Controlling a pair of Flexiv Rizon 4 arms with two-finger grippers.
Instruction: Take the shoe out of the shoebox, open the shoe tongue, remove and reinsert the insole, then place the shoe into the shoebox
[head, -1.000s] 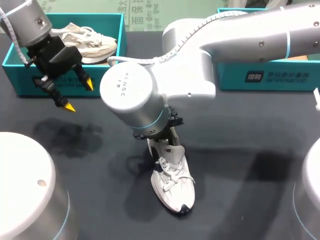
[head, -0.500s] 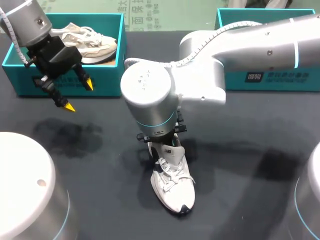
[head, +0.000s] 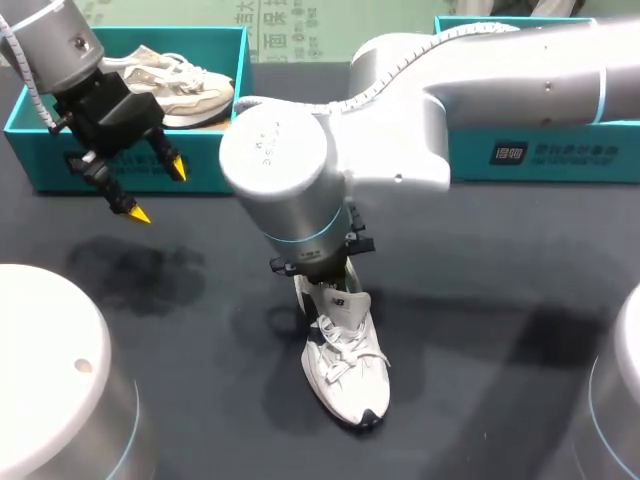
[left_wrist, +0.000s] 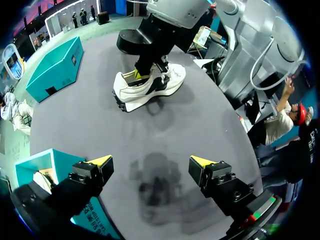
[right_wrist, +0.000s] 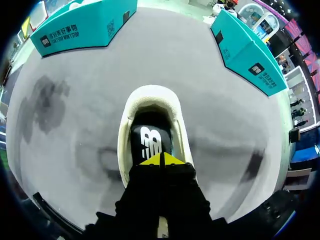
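A white shoe (head: 346, 370) with dark trim stands on the dark table, toe toward the front edge. My right arm (head: 290, 180) hangs straight over its heel and hides the gripper in the head view. In the right wrist view my right gripper (right_wrist: 161, 160) is shut, its yellow tips pressed together inside the shoe's opening (right_wrist: 150, 107), just above the black insole (right_wrist: 150, 137). Whether it pinches the insole I cannot tell. My left gripper (head: 150, 190) is open and empty, beside the left shoebox (head: 40, 165). From the left wrist view the shoe (left_wrist: 150, 85) lies well ahead of the left gripper (left_wrist: 151, 162).
The left teal shoebox holds a beige shoe (head: 185, 85). A second teal shoebox (head: 560, 150) stands at the back right. Dark smudges mark the table (head: 130, 265) under the left gripper.
The right arm's wrist housing swung right and then back left above the shoe. The shoe and the left arm kept still.
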